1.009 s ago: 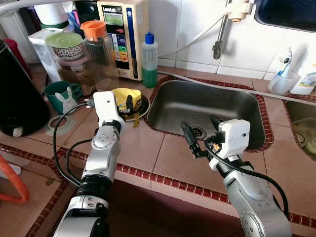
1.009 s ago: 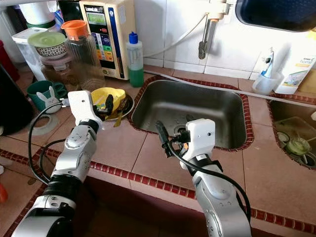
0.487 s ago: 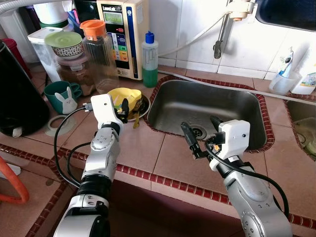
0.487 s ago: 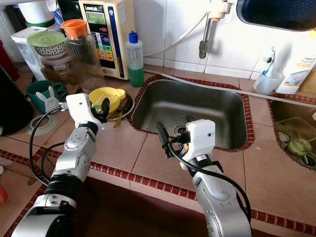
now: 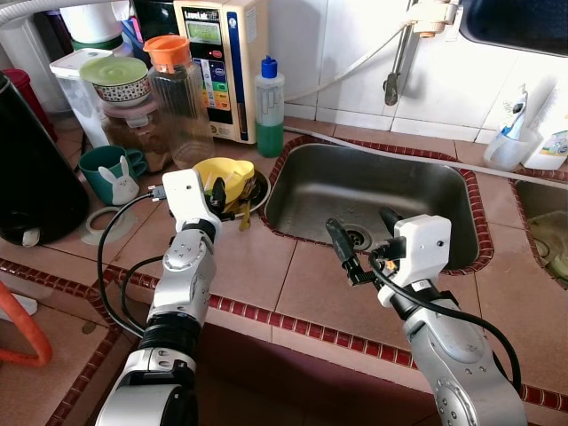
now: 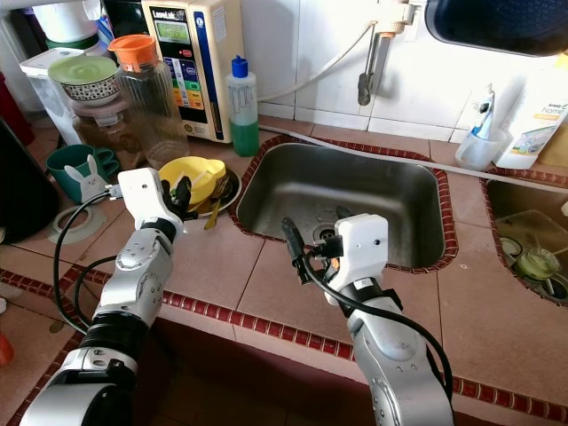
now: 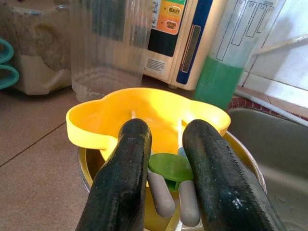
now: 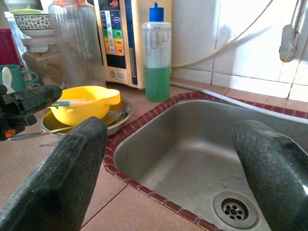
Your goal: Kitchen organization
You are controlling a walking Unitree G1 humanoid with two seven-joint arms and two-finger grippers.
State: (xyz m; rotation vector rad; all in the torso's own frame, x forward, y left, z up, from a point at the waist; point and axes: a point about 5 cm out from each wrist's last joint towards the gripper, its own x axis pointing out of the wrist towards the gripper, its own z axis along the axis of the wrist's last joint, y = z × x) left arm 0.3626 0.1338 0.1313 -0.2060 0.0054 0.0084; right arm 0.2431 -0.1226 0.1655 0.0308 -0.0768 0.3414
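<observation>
Plainly, the yellow bowl (image 5: 227,174) sat tilted in a metal dish (image 8: 86,121) on the tiled counter, just beside the left rim of the sink (image 5: 373,200), with a pair of pale chopsticks joined by a green piece reaching into it. The left gripper (image 7: 168,159) hung at the bowl's near edge, its two black fingers (image 7: 126,183) a narrow gap apart and closed on the chopsticks; the green piece lay in line between them. From the wrist view it was hard to tell whether the tips touched the rim or stood just short of it. To do the pickup well, the fingers would probably need to keep their hold on the chopsticks and lift them cleanly past the bowl's wall so the tilted bowl did not tip out of the dish. The right gripper (image 5: 364,244) waited over the counter's front edge before the sink, its fingers spread wide, well apart from the dishes.
</observation>
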